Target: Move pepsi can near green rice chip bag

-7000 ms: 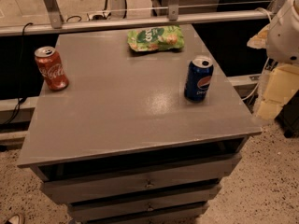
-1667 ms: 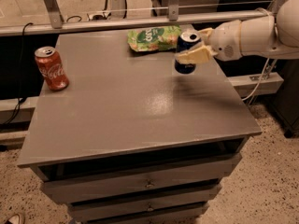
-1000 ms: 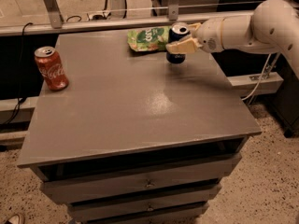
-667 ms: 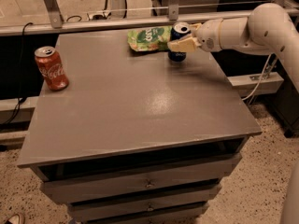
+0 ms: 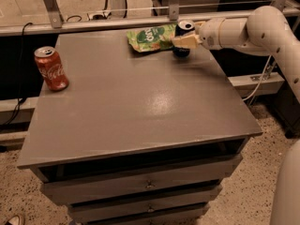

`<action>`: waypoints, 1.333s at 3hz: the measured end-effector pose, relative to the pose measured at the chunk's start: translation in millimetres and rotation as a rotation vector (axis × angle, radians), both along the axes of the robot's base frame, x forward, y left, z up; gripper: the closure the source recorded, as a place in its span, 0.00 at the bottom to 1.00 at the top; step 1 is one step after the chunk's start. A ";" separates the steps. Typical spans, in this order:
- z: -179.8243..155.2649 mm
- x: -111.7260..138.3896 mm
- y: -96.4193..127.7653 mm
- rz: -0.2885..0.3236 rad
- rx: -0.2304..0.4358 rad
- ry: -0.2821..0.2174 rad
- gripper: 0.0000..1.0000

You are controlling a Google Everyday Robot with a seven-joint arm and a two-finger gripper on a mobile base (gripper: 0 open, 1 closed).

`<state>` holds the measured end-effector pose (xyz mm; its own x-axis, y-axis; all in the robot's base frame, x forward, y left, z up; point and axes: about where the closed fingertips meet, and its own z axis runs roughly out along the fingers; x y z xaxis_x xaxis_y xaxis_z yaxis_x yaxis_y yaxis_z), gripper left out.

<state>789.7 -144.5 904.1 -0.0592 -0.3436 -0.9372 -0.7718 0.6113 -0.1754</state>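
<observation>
The pepsi can point(image 5: 182, 51) stands upright at the far right of the grey table point(image 5: 136, 93), just right of the green rice chip bag point(image 5: 151, 36), close to or touching its edge. My gripper point(image 5: 183, 40) reaches in from the right on the white arm point(image 5: 248, 29). It is opening around the pepsi can, with one cream finger point(image 5: 185, 41) across the can's front. The can's silver top shows above the finger. The can's base looks to rest on the table.
A red Coca-Cola can point(image 5: 51, 68) stands near the table's left edge. A metal rail point(image 5: 93, 23) runs behind the table. Drawers point(image 5: 145, 186) sit below the tabletop. Cables hang at the right.
My gripper has carried the pepsi can from the table's right side back and to the left, up to the green rice chip bag. In the last second it barely moved.
</observation>
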 end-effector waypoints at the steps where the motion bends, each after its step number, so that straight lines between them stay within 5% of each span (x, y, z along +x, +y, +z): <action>1: -10.5 7.5 -3.6 -0.023 -0.011 0.017 0.35; 2: -13.2 11.2 -6.2 -0.034 -0.020 0.021 0.12; 3: -16.5 8.9 -5.5 -0.027 -0.019 0.030 0.00; 4: -11.9 -0.4 -6.6 -0.009 -0.028 0.027 0.00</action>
<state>789.3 -151.0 892.2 -0.0874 -0.3694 -0.9252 -0.7708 0.6134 -0.1721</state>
